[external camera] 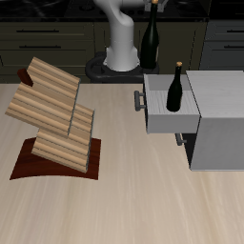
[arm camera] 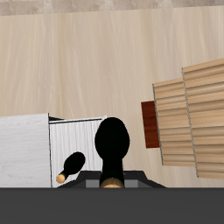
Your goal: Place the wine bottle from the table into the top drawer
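Observation:
My gripper [external camera: 153, 3] is at the upper edge of the exterior view, shut on the tan cap of a dark wine bottle [external camera: 151, 36]. The bottle hangs upright, high above the back of the table [external camera: 143, 200], beside the robot base. In the wrist view the bottle [arm camera: 112, 144] fills the space below my gripper [arm camera: 110, 182]. The grey cabinet's top drawer [external camera: 164, 118] is pulled open, its bar handle [external camera: 139, 100] facing the rack. An identical bottle [external camera: 176, 88] stands upright and seems to be inside the open drawer. It also shows in the wrist view [arm camera: 72, 164].
A slatted wooden rack [external camera: 57, 110] on a dark brown base [external camera: 27, 164] stands across the table from the grey cabinet [external camera: 219, 124]. In the wrist view the rack [arm camera: 192, 114] lies to the right of the drawer [arm camera: 74, 136]. The robot base [external camera: 121, 48] is at the table's back.

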You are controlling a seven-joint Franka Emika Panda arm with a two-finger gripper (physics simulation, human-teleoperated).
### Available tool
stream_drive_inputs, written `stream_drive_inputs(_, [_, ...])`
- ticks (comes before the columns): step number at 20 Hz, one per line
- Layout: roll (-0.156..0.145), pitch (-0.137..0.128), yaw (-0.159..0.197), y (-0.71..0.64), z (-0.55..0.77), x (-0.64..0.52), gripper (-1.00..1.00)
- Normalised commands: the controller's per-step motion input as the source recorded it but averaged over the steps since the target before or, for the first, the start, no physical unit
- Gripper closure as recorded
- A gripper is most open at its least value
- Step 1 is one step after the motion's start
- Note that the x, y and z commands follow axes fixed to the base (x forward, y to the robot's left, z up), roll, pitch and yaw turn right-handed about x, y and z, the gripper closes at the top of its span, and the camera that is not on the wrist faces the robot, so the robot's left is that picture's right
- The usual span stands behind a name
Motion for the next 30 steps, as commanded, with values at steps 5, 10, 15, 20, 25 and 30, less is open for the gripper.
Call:
stream_drive_inputs(5, [0.03,-0.004,0.014,0.15,0.04,-0.24,1.0])
stream_drive_inputs(10, [0.005,-0.001,-0.006,0.04,0.04,-0.13,1.0])
stream_drive_inputs(15, [0.009,-0.002,0.002,0.07,0.0,-0.13,1.0])
stream_drive_inputs(20, [-0.01,0.001,0.009,0.02,0.0,-0.11,1.0])
stream_drive_inputs(25, [-0.023,0.005,-0.005,-0.05,0.01,-0.15,1.0])
stream_drive_inputs(30, [-0.012,0.051,-0.012,0.02,-0.11,-0.08,1.0])
